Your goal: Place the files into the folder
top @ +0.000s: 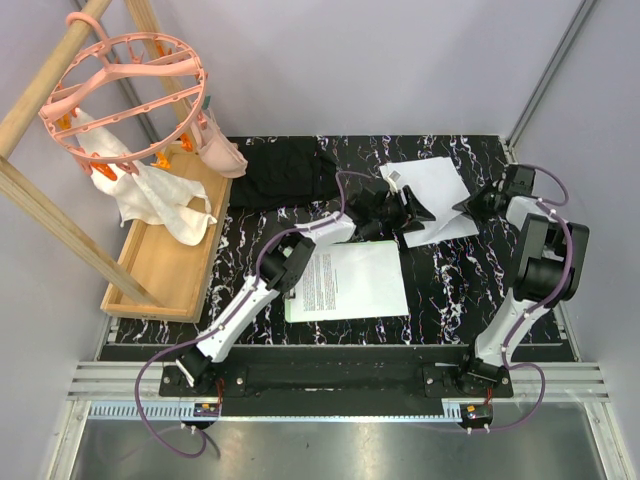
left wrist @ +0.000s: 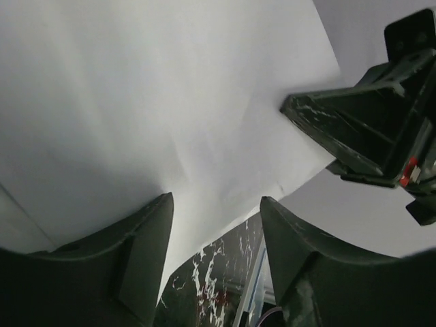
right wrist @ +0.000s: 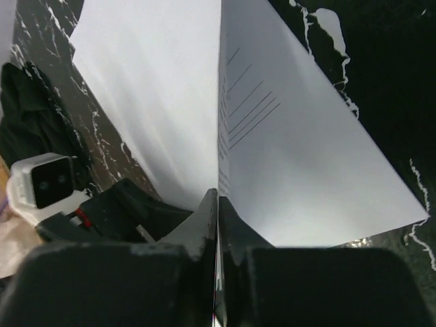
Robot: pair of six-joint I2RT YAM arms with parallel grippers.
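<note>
Closest to the lens in the right wrist view, the right gripper point(right wrist: 217, 201) has its jaws pressed together on the near edge of a white sheet, which runs away from them almost edge-on. That sheet belongs to the loose sheets point(top: 435, 190), which lie fanned at the far right of the black marbled surface point(top: 450, 300).

A wooden tray point(top: 160, 270) holding a white rag point(top: 170, 205) sits at the left. A black fabric piece point(top: 275, 170) lies along the far edge.

The light-green folder point(top: 300, 315) lies flat in the near middle of the surface, just in front of the left arm. A printed sheet point(top: 350, 280) covers it, leaving only a thin rim showing. I cannot make out its clip.

The left gripper point(left wrist: 216, 201) sits at the left edge of the loose sheets with its jaws well apart, gripping nothing. Blank paper fills the view beyond them.

The paper should be very light, limp and easy to crease, and the sheets will likely slide over one another. An edge or corner raised off the surface is probably the best place to grip. Hold it lightly, because a sheet held at one point will sag and swing. Supporting a second edge with the free jaws would help lay it flat on the folder.
</note>
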